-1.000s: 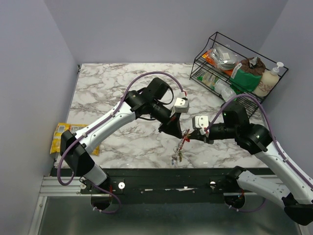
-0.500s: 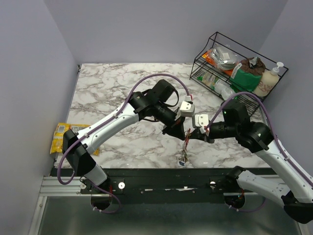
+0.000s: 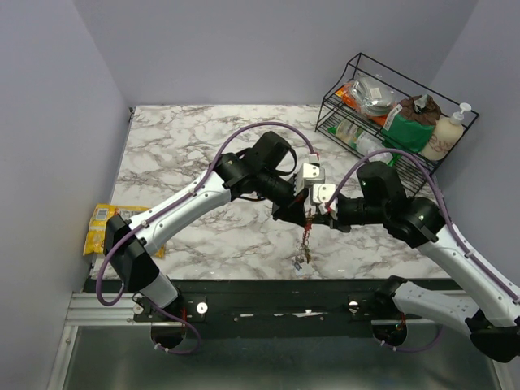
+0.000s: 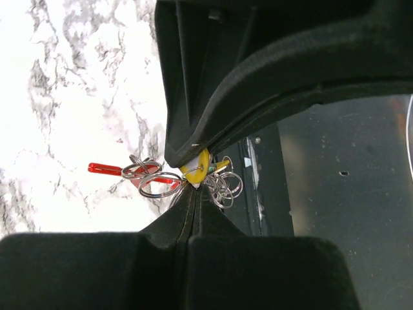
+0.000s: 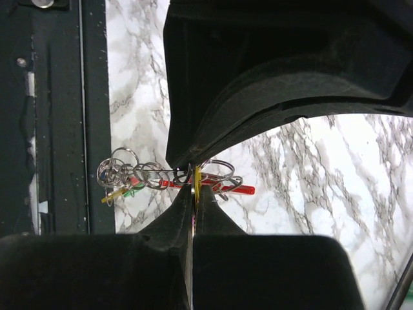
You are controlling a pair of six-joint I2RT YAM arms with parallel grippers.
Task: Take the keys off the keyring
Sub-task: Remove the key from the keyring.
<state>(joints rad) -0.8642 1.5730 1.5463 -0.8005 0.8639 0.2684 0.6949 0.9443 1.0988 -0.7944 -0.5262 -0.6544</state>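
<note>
Pinching a yellow-tagged key (image 4: 197,173) with the left gripper (image 4: 195,185), jaws closed on its tag. Clamping the same tag edge-on with the right gripper (image 5: 195,192), from the side nearer the wire rack (image 3: 358,57). Holding the keyring (image 3: 306,235) off the marble table (image 3: 179,154), well in front of the rack, small rings and other keys (image 3: 299,260) dangling beneath the meeting fingertips.

Marble table (image 3: 179,146), wire rack (image 3: 345,106) far right
</note>
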